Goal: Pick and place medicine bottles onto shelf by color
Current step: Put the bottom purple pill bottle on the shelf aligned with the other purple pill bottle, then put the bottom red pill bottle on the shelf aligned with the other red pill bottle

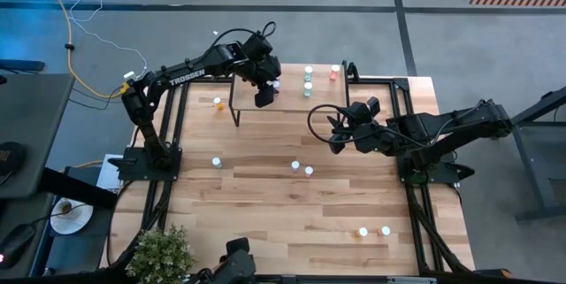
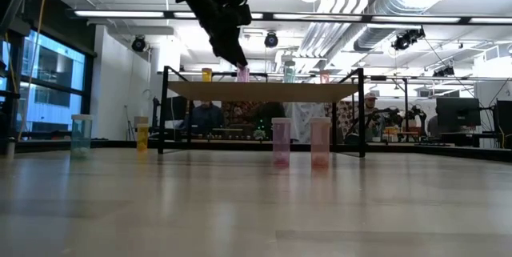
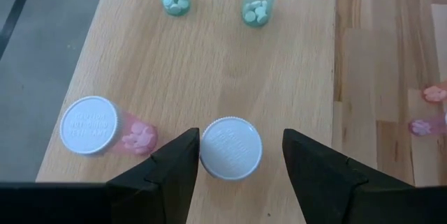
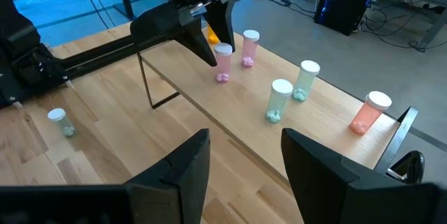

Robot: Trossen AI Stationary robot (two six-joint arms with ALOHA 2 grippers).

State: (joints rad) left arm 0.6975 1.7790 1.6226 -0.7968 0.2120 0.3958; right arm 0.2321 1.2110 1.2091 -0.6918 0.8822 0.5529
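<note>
The shelf stands at the table's far middle. On it stand two pink medicine bottles, two teal ones and an orange-red one. My left gripper hangs open over the shelf's left part, pointing steeply down. Its fingers stand on either side of one upright pink bottle, whose white cap shows between them. The other pink bottle stands just beside it. My right gripper is open and holds nothing, above the table off the shelf's right near corner. My left gripper has one finger right beside the edge of the pink bottle's cap; whether it touches I cannot tell. The other finger stands clear of the cap. The bottle stands upright on the shelf.
Loose bottles stand on the table: an orange one left of the shelf, a teal one at the left, two in the middle, and two near the front right. A plant sits at the near left corner.
</note>
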